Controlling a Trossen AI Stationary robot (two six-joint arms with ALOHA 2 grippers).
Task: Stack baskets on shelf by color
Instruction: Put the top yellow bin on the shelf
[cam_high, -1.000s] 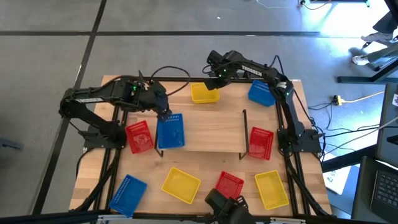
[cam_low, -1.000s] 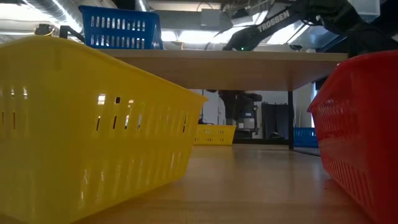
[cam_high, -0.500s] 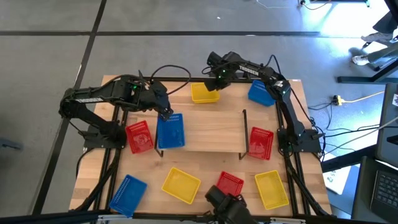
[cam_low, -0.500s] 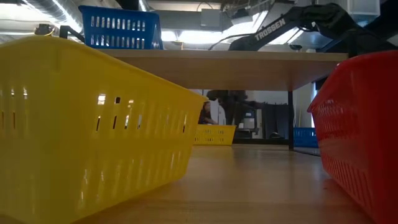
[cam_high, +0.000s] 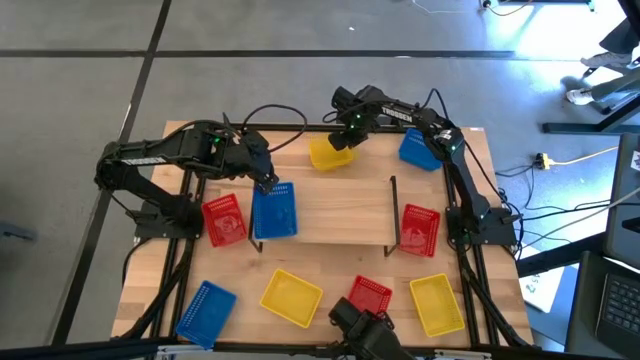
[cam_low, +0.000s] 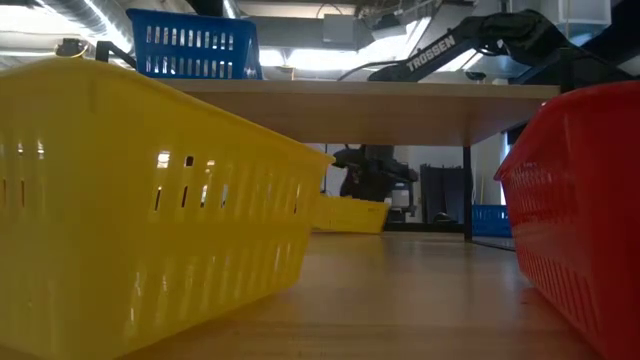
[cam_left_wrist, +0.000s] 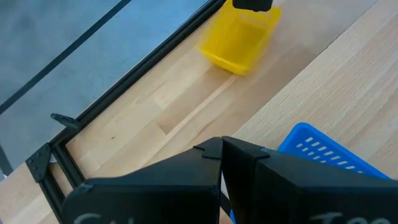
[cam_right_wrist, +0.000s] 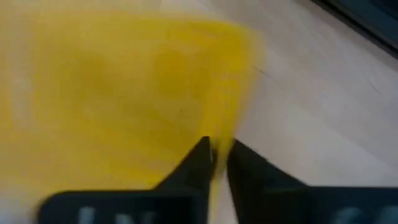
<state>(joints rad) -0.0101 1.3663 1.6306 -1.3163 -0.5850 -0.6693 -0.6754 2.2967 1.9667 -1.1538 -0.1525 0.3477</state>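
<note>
A yellow basket (cam_high: 326, 153) sits tilted on the tabletop beyond the shelf (cam_high: 340, 215). My right gripper (cam_high: 348, 139) is over its right end, shut on its wall. The low view shows that yellow basket (cam_low: 350, 213) far off under the shelf board, with my right gripper (cam_low: 366, 168) above it. A blue basket (cam_high: 275, 210) stands on the shelf's left end. My left gripper (cam_high: 267, 183) hangs shut over this basket's far edge, and I see no contact. Its shut fingertips (cam_left_wrist: 221, 147) show in the left wrist view. My right gripper (cam_right_wrist: 219, 159) pinches the yellow basket's right-hand wall (cam_right_wrist: 219, 140) at the rim, one finger (cam_right_wrist: 198, 160) inside the basket and the other outside over the bare wood. The fingers come from above, pointing down. The basket is tilted under the hold.
Red baskets stand left (cam_high: 224, 218) and right (cam_high: 419, 228) of the shelf, and a blue one (cam_high: 420, 148) at the far right. Along the near edge lie a blue (cam_high: 206, 310), a yellow (cam_high: 291, 296), a red (cam_high: 368, 297) and another yellow basket (cam_high: 436, 304).
My right gripper has come down onto the yellow basket and shut on its right wall. The basket, flat on the table before, now sits tilted and has shifted slightly toward the table's right.
</note>
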